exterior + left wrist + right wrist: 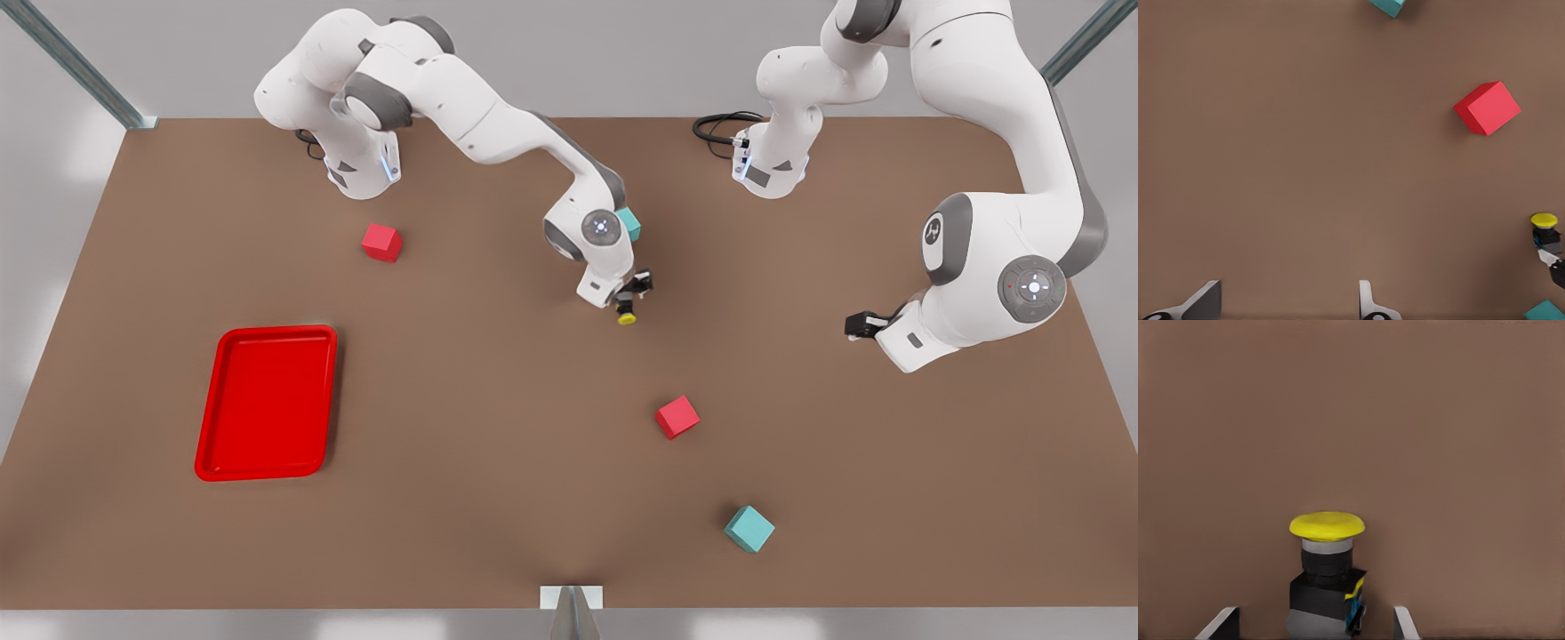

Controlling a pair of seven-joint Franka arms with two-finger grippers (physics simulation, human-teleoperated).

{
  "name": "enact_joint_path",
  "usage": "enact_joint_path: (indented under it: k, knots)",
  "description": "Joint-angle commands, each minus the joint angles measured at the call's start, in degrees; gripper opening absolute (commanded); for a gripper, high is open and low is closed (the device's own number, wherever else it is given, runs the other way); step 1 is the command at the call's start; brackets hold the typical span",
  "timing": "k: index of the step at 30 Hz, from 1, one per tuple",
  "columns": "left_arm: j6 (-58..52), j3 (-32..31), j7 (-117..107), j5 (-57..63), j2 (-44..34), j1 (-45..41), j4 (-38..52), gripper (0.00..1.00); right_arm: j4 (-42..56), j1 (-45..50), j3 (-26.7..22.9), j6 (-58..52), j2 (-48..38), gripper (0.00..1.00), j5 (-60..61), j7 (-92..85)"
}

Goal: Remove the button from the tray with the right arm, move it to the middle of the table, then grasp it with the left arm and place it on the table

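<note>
While right jaws (629, 302) spread around button (627, 316), cap-first along them | left jaws (852, 326) spread, idle

Two red cubes (382, 242) (677, 417) well apart — one teal cube (749, 529) near the front edge, another (630, 223) mostly hidden.

Teal cube (629, 223) half hidden behind right arm wrist; button (1327, 580) base cut off

The front view looks steeply down across the whole table (498, 498). Both wrist views face down at it, the right nearer; all three share the button (627, 316).
</note>
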Motion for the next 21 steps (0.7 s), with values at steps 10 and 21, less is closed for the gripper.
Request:
enact_joint_path:
  k: [10, 21]
  knots:
    - [19.87, -0.01, -87.44, -13.48, 18.22, -37.44, -1.28, 1.00, 29.92, -52.37, 0.26, -69.50, -12.90, 1.00, -25.15, -45.66]
    - [66.46, 1.58, -90.69, 1.99, 6.00, -46.05, -38.29, 1.00, -2.87, -59.50, 1.49, -56.40, -35.58, 1.00, -15.66, -47.34]
